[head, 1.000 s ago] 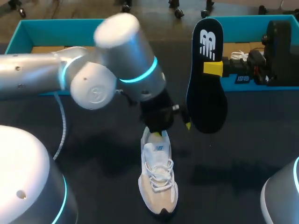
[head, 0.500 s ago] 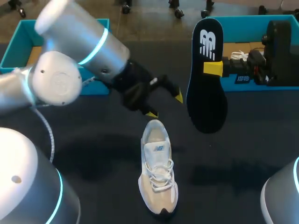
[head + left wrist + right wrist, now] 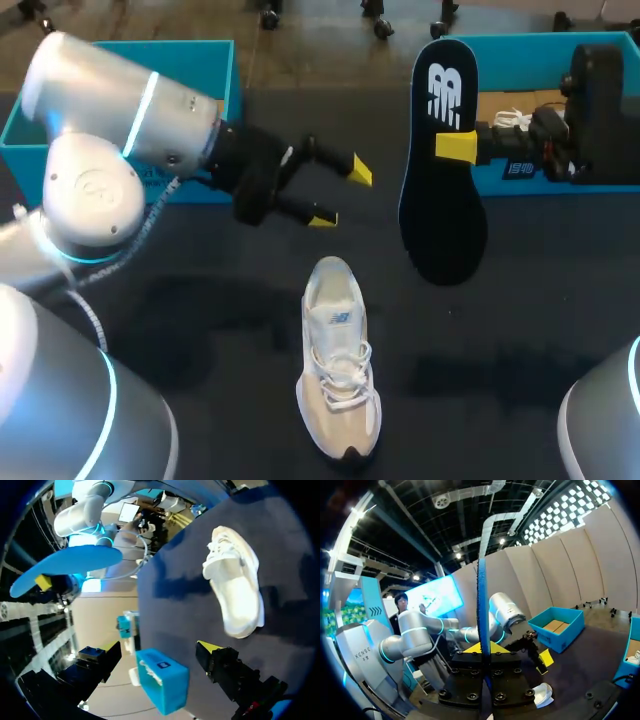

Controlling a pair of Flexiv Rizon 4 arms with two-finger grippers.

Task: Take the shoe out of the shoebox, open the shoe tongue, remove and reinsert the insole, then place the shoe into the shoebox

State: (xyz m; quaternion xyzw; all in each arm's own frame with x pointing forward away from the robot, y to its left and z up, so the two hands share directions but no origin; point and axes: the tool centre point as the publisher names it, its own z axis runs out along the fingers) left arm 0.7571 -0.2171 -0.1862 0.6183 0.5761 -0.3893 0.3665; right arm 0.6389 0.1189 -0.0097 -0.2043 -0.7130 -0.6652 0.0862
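Over the last second the left arm has drawn back from the heel of the shoe, rising and swinging away toward its own side. The left fingers [image 3: 358, 171] [image 3: 209, 646] now hang in the air above the dark surface [image 3: 200, 300], spread wide with nothing between them, clear of the shoe and just short of the insole.

The white lace-up sneaker with beige side panels [image 3: 340, 385] [image 3: 235, 580] lies upright on the surface near the middle, heel toward the boxes and toe toward the robot, in the same spot as before. It sits outside both boxes.

The right fingers [image 3: 456, 146] [image 3: 492, 649] are clamped on the long flat insole, black on top with a white mark [image 3: 440, 190], gripping it at one long edge near its upper half. It is held up off the surface, well apart from the sneaker, unchanged from the earlier frames. From the left wrist its underside shows bright blue [image 3: 65, 567]; from the right wrist it appears edge-on as a thin blue line [image 3: 482, 610] rising from between the two yellow pads.

An open teal cardboard shoebox [image 3: 130, 50] stands at the far left of the surface, behind the left arm. A second open teal shoebox [image 3: 520, 45] stands at the far right with white laces showing inside.
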